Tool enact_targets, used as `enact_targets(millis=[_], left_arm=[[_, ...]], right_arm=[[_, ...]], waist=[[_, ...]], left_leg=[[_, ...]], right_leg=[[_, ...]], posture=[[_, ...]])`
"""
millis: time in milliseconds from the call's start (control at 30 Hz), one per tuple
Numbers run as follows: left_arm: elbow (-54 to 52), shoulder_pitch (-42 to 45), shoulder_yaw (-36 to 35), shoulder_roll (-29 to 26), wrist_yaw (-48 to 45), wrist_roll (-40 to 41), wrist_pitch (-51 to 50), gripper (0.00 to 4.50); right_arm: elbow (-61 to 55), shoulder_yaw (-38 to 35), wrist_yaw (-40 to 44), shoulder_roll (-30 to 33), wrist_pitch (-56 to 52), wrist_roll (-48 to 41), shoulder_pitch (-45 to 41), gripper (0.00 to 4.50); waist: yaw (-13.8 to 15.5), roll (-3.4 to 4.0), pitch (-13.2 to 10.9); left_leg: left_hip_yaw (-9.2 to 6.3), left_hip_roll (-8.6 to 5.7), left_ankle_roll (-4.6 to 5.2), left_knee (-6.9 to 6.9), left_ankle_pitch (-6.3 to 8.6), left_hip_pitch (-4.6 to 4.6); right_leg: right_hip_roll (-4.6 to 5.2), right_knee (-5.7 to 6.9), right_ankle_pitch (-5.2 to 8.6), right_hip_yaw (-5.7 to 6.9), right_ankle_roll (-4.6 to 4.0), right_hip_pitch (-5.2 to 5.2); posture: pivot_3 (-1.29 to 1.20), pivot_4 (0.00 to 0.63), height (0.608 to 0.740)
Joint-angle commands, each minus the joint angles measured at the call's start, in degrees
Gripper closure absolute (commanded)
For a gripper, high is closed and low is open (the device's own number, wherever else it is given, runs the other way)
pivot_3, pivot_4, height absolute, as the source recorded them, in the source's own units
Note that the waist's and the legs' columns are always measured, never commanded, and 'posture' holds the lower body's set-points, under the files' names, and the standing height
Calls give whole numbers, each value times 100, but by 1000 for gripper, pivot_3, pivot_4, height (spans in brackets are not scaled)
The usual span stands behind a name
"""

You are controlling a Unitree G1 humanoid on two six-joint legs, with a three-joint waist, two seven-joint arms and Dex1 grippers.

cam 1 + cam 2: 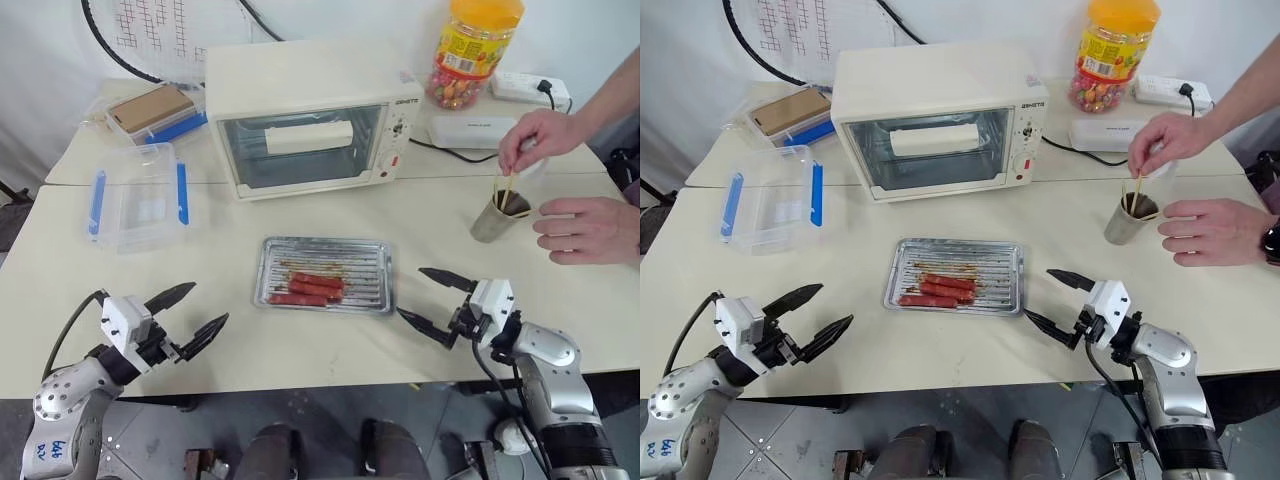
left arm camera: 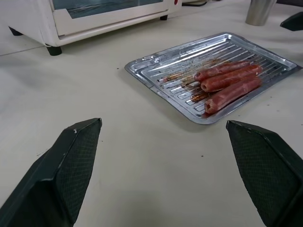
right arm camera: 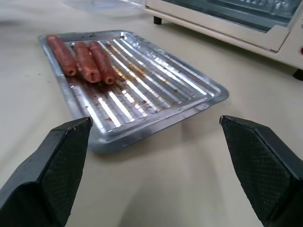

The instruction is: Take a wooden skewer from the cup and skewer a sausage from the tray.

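Note:
The silvery tray [image 1: 366, 259] lies mid-table with three sausages [image 1: 315, 287] side by side in its front left part. Far right stands the metal cup [image 1: 494, 219] with wooden skewers [image 1: 503, 189] in it; a person's hand [image 1: 537, 136] pinches one skewer above the cup and the other hand [image 1: 588, 229] rests flat beside it. Near the front edge, left of the tray, my left gripper [image 1: 196, 311] stands open and holds nothing. On the tray's right, my right gripper [image 1: 433, 301] is open too, empty. The wrist views show the sausages [image 2: 229, 83] and the tray [image 3: 199, 90].
A white toaster oven [image 1: 305, 118] stands behind the tray. A clear plastic box with blue clips [image 1: 140, 196] sits at the left, an orange-lidded candy jar [image 1: 472, 52] and a power strip [image 1: 528, 88] at the back right. Bare tabletop lies between the grippers and the tray.

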State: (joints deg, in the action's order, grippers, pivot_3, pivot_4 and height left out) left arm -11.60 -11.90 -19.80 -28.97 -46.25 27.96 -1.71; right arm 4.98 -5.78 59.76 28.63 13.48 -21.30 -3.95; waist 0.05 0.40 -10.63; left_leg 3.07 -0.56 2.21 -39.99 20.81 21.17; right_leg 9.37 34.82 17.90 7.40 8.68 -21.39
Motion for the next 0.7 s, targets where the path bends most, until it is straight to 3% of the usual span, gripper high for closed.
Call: enact_targets(millis=[33,367,700], left_arm=[[-319,-73,-85,35,52,116,82,25],[-534,-769,-152,189,-59,146,270,25],[-17,-244,113,-126,-319,-15,211,25]], right_arm=[[-325,-127,-61,53,-34,-179,68,0],[-236,-96,-132,-38,314,-38,454,0],[-664,-187,-298,20,234,-190,966,0]], waist=[[-5,0,0],[1,-1,1],[33,3,3]], left_leg=[[0,0,0,0,0,0],[2,1,1,-1,2,-2],[3,0,0,0,2,-4]], right_leg=[[0,0,0,0,0,0],[0,-5,0,-1,0,3],[-1,-3,0,-1,0,3]], posture=[[0,150,740],[0,150,740],[0,150,740]])
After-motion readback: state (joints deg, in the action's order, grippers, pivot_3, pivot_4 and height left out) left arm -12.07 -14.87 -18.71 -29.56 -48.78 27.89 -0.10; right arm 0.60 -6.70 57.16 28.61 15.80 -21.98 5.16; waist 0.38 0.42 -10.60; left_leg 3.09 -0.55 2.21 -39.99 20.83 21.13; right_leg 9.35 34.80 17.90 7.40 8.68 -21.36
